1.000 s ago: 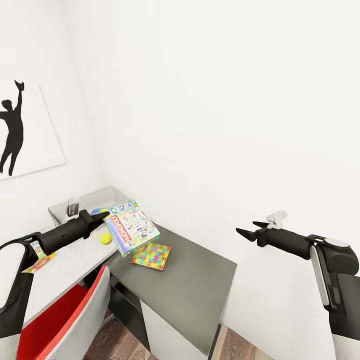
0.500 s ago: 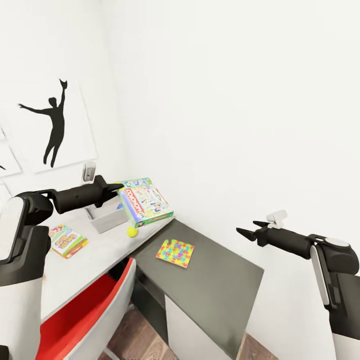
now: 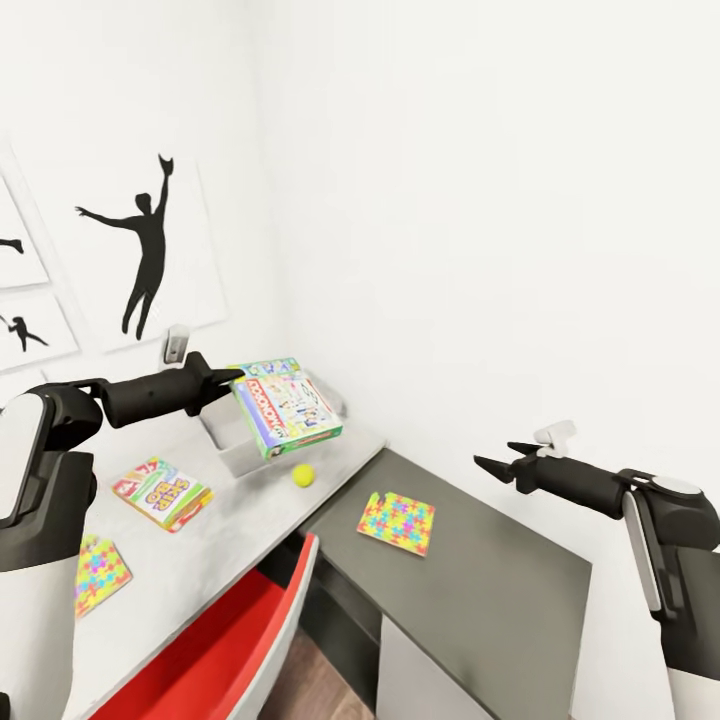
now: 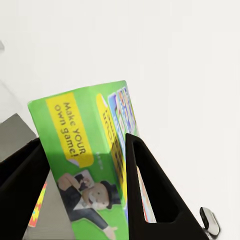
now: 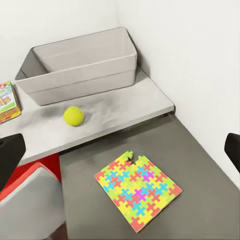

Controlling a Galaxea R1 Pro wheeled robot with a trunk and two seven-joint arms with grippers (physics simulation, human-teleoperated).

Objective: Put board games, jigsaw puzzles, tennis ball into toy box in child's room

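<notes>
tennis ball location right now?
Head view: the tennis ball lies on the pale desk top near its front edge, just in front of the toy box, left of the jigsaw puzzle.

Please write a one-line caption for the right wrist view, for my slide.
Light-grey flared toy box and small yellow-green tennis ball on the pale desk top; multicoloured square jigsaw puzzle on the lower dark-grey section.

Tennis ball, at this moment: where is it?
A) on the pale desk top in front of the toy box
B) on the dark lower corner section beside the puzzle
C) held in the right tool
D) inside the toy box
A: the tennis ball sits on the pale table top just in front of the toy box, apart from it.
</notes>
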